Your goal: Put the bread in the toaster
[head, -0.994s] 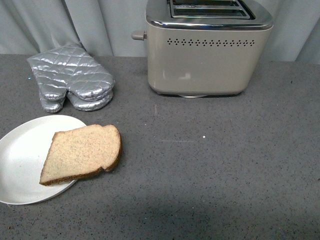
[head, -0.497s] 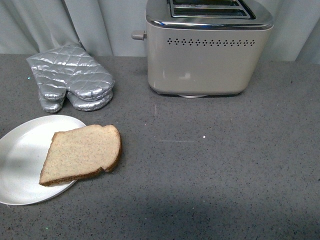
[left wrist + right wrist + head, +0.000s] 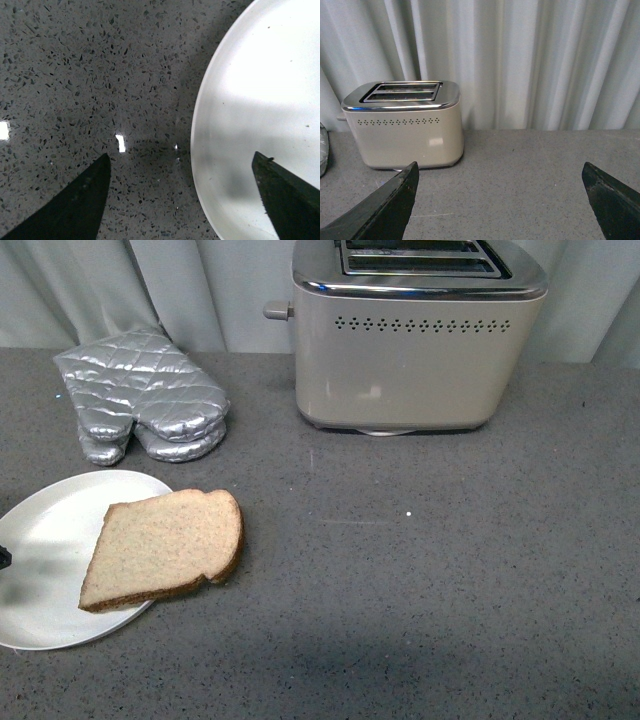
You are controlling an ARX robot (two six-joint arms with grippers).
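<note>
The bread (image 3: pixel 163 549), a light-brown slice with darker crust, lies flat half on the right edge of a round white plate (image 3: pixel 45 540) at the front left. The cream toaster (image 3: pixel 415 350) with chrome top and two empty slots stands at the back centre; it also shows in the right wrist view (image 3: pixel 405 125). My left gripper (image 3: pixel 182 195) is open, hovering over the plate's left rim (image 3: pixel 200 125), one finger over the counter, one over the plate; a dark tip of it (image 3: pixel 3 557) shows at the front view's left edge. My right gripper (image 3: pixel 500 200) is open and empty above the counter, facing the toaster.
A pair of silver quilted oven mitts (image 3: pixel 140 395) lies at the back left, beside the toaster. The counter is dark grey speckled stone (image 3: pixel 430 570). A pale pleated curtain (image 3: pixel 545 60) hangs behind everything.
A dark tip of my left gripper has come into the front view at the left edge over the plate, with a shadow on the plate. The bread and toaster have not moved.
</note>
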